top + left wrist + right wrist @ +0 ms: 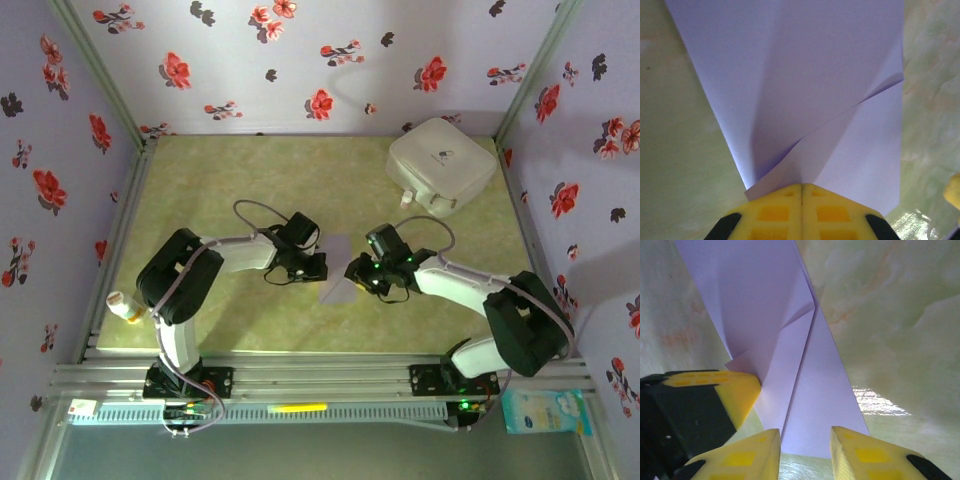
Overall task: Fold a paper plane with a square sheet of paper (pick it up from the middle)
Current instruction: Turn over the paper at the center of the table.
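Right gripper [805, 432] has its jaws apart at the near edge of the sheet [805, 390]. Left gripper [801, 188], fingers pressed together, meets a folded corner. The part-folded sheet lies flat mid-table [200, 180] between both grippers, with the box [442, 165] beyond.

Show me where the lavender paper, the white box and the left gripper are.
lavender paper [337, 283], top view, its flat lower part between the two arms.
white box [441, 165], top view, middle of its lid.
left gripper [801, 187], left wrist view, the seam where its shut fingertips meet.
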Robot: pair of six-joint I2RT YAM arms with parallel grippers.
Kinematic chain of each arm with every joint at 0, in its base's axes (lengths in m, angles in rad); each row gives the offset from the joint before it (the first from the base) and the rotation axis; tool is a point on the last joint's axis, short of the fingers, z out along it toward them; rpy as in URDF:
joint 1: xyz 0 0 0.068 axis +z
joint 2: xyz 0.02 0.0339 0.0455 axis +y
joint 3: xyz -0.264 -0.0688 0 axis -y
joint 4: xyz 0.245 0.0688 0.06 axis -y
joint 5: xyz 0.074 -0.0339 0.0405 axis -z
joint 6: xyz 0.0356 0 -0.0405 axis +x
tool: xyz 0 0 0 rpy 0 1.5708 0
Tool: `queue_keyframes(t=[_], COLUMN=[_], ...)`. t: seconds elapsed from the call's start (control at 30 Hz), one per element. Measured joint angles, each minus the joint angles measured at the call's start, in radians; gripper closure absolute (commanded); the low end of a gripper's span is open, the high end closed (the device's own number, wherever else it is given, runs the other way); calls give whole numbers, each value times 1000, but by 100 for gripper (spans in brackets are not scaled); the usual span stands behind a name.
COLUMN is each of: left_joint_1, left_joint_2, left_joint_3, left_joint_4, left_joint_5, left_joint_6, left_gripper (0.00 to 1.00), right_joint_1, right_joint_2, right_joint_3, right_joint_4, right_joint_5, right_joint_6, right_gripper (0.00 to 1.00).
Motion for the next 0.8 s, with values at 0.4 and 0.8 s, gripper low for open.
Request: queue_keyframes(t=[0.4,0.8], left_joint_1=[1,1], left_joint_2=[-2,-2], left_joint_3=[-22,-24], left_joint_4=[48,48], left_joint_5=[11,11], left_joint_6=[0,12], left_gripper=[96,97], right_joint_1=[22,32], right_joint_2=[62,123], right_joint_3=[0,12], right_joint_4=[-23,30], right_joint_5=[-5,-16], right_joint_6=[6,8], right_gripper=[66,65])
